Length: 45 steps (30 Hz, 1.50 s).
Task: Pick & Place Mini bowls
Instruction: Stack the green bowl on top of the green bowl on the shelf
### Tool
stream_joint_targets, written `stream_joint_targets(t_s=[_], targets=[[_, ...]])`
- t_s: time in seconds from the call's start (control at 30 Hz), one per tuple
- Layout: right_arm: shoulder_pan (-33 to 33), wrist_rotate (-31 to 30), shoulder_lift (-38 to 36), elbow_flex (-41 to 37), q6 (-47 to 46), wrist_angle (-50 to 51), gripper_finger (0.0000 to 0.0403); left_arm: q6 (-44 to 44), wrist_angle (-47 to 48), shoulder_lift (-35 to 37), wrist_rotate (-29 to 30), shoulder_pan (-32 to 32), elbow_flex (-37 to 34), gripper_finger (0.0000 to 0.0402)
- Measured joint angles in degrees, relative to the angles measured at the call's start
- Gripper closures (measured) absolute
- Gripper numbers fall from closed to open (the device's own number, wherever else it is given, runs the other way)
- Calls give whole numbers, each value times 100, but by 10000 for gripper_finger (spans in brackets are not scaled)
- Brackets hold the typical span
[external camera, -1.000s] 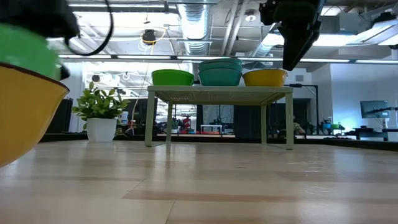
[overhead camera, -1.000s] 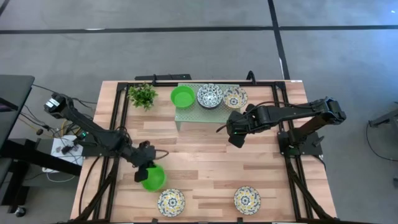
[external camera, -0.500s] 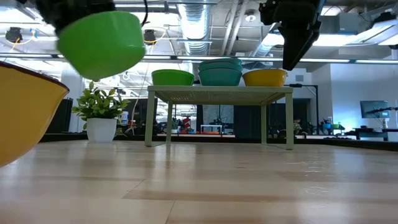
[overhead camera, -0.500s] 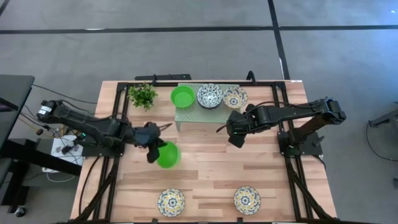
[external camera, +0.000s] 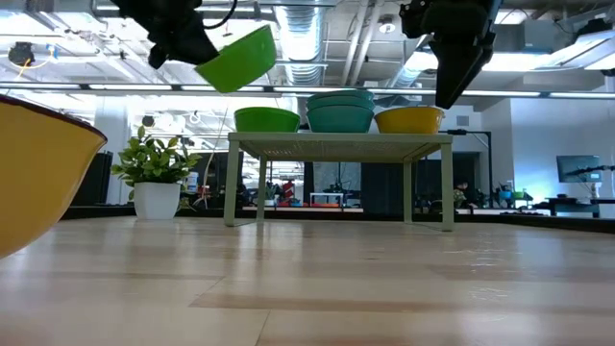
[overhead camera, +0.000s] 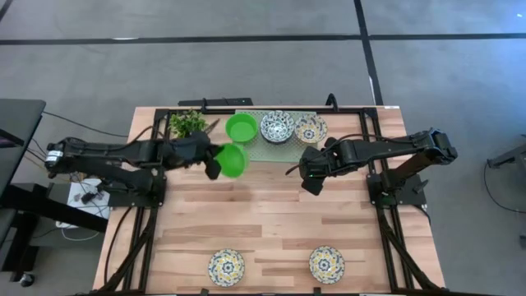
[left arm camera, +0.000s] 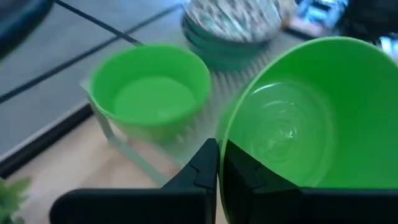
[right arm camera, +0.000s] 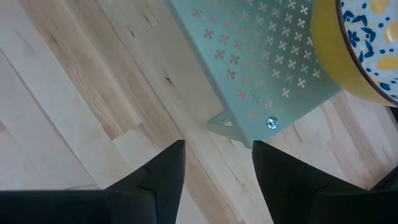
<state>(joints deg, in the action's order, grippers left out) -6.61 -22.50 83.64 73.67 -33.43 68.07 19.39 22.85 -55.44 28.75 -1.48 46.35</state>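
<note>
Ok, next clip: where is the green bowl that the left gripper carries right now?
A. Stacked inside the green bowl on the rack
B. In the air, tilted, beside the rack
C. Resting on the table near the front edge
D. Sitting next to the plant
B: the left gripper holds the green bowl tilted in the air, above rack height and clear of the table.

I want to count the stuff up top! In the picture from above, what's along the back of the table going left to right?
Small plant → green bowl held by the left gripper → green bowl on the rack → blue-patterned bowl → yellow-and-blue bowl.
</note>
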Motion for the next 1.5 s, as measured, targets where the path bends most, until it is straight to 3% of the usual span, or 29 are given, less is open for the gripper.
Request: stream_joint_targets(t_s=[0.5,0.6,0.73,1.07,1.5], targets=[[0,-2,0,0,0,-8,228,219,-793,-50,-4,1741,26,391],[0,-2,0,0,-1,-20,233,222,-970,-185,-52,1866,26,390],[4,-4,0,0,26,-101,237,200,-1331,-445,-672,2011,26,394],[4,-4,0,0,98,-153,239,219,-1395,-748,-1395,2529,24,393],[4,-4,0,0,98,-153,239,-6,-1395,-761,-1426,2640,24,367]])
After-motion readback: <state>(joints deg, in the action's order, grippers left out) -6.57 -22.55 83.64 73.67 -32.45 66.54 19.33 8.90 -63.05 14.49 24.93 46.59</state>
